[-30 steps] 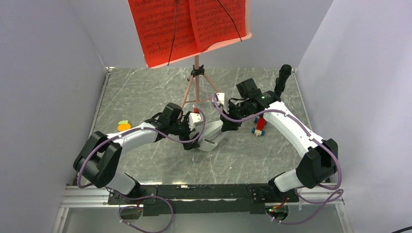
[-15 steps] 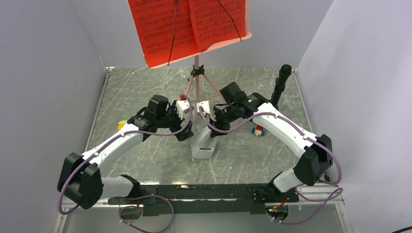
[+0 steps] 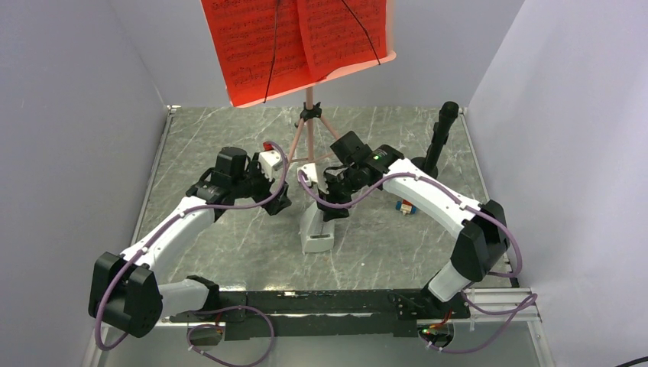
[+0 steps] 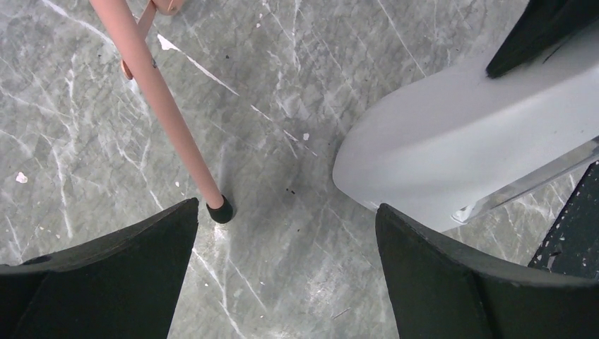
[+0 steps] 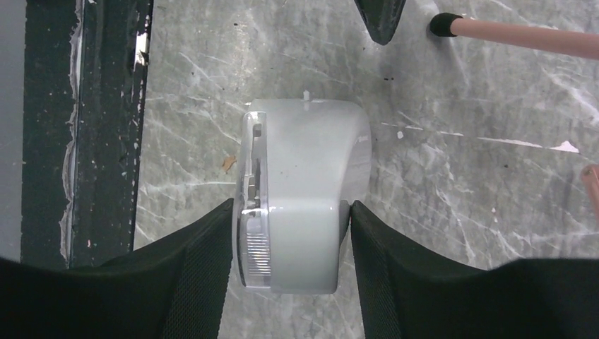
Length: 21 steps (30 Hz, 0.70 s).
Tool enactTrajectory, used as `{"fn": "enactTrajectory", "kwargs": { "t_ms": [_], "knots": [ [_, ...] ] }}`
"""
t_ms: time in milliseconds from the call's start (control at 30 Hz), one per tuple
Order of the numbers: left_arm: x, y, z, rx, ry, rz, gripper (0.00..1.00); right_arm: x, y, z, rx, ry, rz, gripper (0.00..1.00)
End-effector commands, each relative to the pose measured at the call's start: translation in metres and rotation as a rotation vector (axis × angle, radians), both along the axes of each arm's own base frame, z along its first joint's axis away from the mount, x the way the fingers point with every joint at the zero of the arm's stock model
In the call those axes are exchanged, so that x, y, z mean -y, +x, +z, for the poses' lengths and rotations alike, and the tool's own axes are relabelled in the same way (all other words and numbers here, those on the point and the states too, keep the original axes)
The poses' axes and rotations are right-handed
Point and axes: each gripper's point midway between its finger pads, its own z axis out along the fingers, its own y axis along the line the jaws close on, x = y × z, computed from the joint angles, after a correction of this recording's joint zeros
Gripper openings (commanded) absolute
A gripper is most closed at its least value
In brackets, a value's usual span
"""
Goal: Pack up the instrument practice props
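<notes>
The pink music stand (image 3: 309,141) stands at the back centre on tripod legs, with red sheet-music pages (image 3: 294,42) on its desk. The white wedge-shaped metronome (image 3: 316,232) is on the table in front of the stand. My right gripper (image 3: 333,208) is part open around the metronome (image 5: 300,176), one finger on each side. My left gripper (image 3: 280,203) is open and empty just left of it. In the left wrist view my left gripper (image 4: 286,212) is over bare table, between a pink tripod leg's foot (image 4: 220,210) and the metronome (image 4: 459,141).
A multicoloured toy block (image 3: 406,206) lies right of the metronome, partly behind my right arm. A black upright post (image 3: 443,130) stands at the back right. Grey walls close in both sides. The black base rail (image 5: 85,127) runs along the near edge.
My right gripper moved left and opened a little around the metronome. My left gripper pulled back to the left, away from it. The metronome turned and shifted slightly towards the near edge.
</notes>
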Motion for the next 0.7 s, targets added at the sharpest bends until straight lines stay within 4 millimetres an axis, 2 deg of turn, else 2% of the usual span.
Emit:
{"fn": "enactTrajectory", "kwargs": {
  "t_ms": [0, 100, 167, 200, 300, 400, 533, 667],
  "knots": [
    [0.003, 0.001, 0.015, 0.045, -0.04, -0.011, 0.99, 0.005, 0.004, -0.012, -0.002, -0.069, -0.017, 0.59],
    [0.005, -0.001, 0.014, 0.027, -0.058, -0.006, 0.99, 0.003, 0.003, -0.013, -0.005, -0.069, -0.016, 0.56],
    [0.005, -0.002, 0.013, 0.022, -0.065, 0.0, 0.99, 0.003, 0.002, -0.011, -0.01, -0.062, -0.012, 0.5],
    [0.005, -0.002, 0.013, 0.02, -0.067, -0.001, 0.99, 0.003, 0.001, -0.01, -0.012, -0.06, -0.008, 0.45],
    [0.004, -0.001, 0.012, 0.016, -0.07, 0.001, 0.99, 0.005, -0.004, -0.008, -0.017, -0.058, 0.012, 0.21],
    [0.004, -0.001, 0.013, 0.014, -0.07, -0.004, 0.99, 0.014, -0.009, -0.004, -0.012, -0.072, 0.031, 0.02],
    [0.006, -0.002, 0.014, 0.008, -0.076, -0.014, 0.99, 0.037, -0.009, 0.008, -0.007, -0.088, 0.021, 0.0],
    [0.01, -0.003, 0.012, -0.006, -0.092, -0.025, 0.99, 0.07, -0.007, 0.023, 0.019, -0.091, -0.022, 0.0]
  ]
}}
